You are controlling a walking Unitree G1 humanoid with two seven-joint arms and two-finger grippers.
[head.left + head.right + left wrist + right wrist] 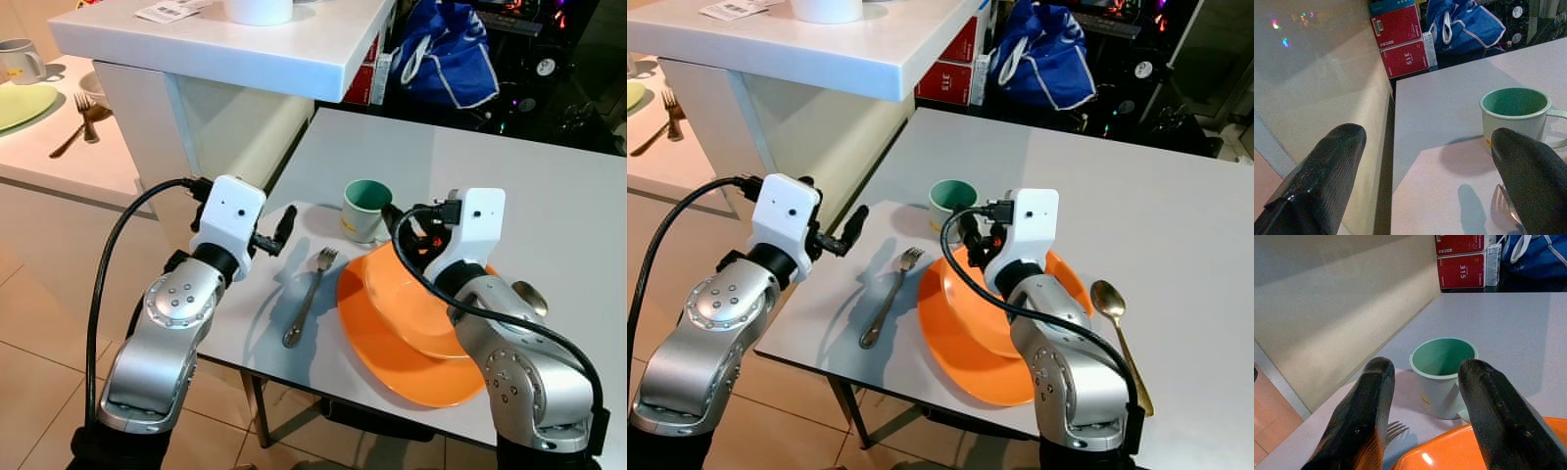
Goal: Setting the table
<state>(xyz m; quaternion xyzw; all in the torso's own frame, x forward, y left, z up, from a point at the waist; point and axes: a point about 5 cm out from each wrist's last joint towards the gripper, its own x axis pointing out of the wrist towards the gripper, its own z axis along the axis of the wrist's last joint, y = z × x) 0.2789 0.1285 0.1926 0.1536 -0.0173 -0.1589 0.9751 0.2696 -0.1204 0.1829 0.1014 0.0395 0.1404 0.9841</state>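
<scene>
From where I was driving it, the place setting looked mostly laid out on the desk (549, 186): orange plate (392, 343) closest to me, fork (307, 297) just to its left, spoon (1117, 323) on its right, green mug (365, 209) behind the plate. The thing that mattered was the mug vs the right claw (1425, 396). That claw hung over the plate's far rim with its fingers spread fairly wide and nothing in them, and the mug sat straight ahead of it, just beyond the tips and roughly lined up with the gap, upright, with its handle apparently turned toward the plate. The left claw (279, 233) was also spread and empty, hovering near the desk's left edge above the fork's tines, and the fork's long axis ran near to far, tines away from me. So I figured the right arm was the closer one for the mug. Readable text: the red boxes (1403, 41) past the desk showed "315", the brand line was too blurry, and the mug's small yellow mark was unreadable too.
</scene>
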